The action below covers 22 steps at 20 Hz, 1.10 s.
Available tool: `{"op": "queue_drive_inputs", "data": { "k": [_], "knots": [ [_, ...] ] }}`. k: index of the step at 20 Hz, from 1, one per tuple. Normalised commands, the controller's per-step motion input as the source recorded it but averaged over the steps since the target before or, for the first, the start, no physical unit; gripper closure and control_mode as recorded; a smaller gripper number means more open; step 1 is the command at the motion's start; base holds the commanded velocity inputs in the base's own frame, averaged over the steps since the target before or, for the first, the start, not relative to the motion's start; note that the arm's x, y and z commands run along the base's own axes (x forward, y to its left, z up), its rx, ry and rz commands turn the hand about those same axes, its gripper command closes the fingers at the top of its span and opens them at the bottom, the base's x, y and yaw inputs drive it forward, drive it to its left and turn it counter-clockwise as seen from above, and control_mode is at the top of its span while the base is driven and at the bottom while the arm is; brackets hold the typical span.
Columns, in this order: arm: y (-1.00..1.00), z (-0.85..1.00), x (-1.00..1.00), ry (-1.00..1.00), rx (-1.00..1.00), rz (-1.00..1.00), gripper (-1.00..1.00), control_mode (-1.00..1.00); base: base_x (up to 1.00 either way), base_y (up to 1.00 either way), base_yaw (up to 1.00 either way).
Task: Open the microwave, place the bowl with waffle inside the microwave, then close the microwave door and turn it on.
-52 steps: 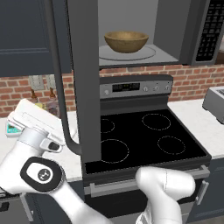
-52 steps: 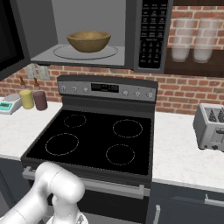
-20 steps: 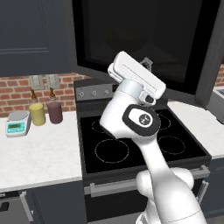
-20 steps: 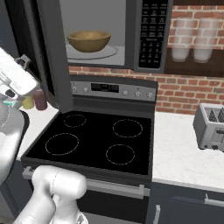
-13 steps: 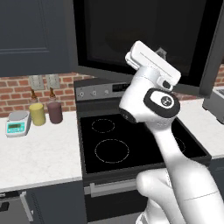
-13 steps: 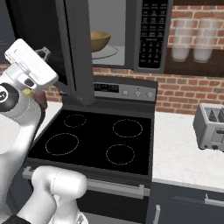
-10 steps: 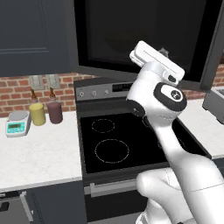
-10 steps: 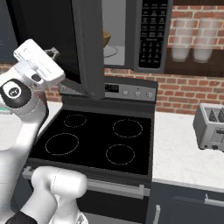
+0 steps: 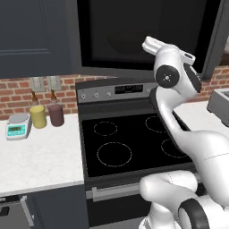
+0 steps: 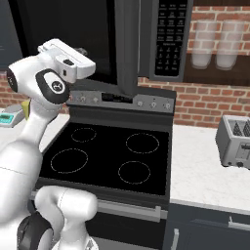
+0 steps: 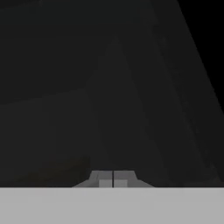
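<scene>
In your left base view, the microwave door (image 9: 134,36) hangs nearly closed above the stove (image 9: 134,138), the hand against its black glass. In your right base view, the door (image 10: 128,44) stands slightly ajar beside the keypad (image 10: 168,36). In your hand view, the gripper (image 11: 113,178) has its fingertips pressed together, holding nothing, facing dark glass.

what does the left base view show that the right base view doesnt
Left base view: the maroon cup, the wall outlets on the brick, and the dark blue cabinet door beside the microwave.
Right base view: the microwave's black keypad strip and two pale glasses on the shelf to its right.
Both: the microwave door with the arm's hand against it, the black stove and the toaster.
</scene>
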Motion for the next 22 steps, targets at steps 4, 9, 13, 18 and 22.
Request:
{"op": "queue_drive_inputs", "data": {
  "k": [4, 9, 13, 18, 22],
  "knots": [
    [-0.15, -0.23, 0.80, 0.05, 0.00, 0.15, 1.00, -1.00, 0.00, 0.00, 0.00],
    [-0.14, -0.33, 0.79, 0.04, 0.00, 0.14, 1.00, -1.00, 0.00, 0.00, 0.00],
    [-0.17, -0.04, 0.79, 0.15, 0.00, 0.13, 1.00, -1.00, 0.00, 0.00, 0.00],
    [-0.09, 0.15, 0.51, 0.14, 0.05, 0.12, 1.00, -1.00, 0.00, 0.00, 0.00],
    [-0.01, 0.12, 0.33, 0.07, 0.05, 0.11, 1.00, -1.00, 0.00, 0.00, 0.00]
  ]
}}
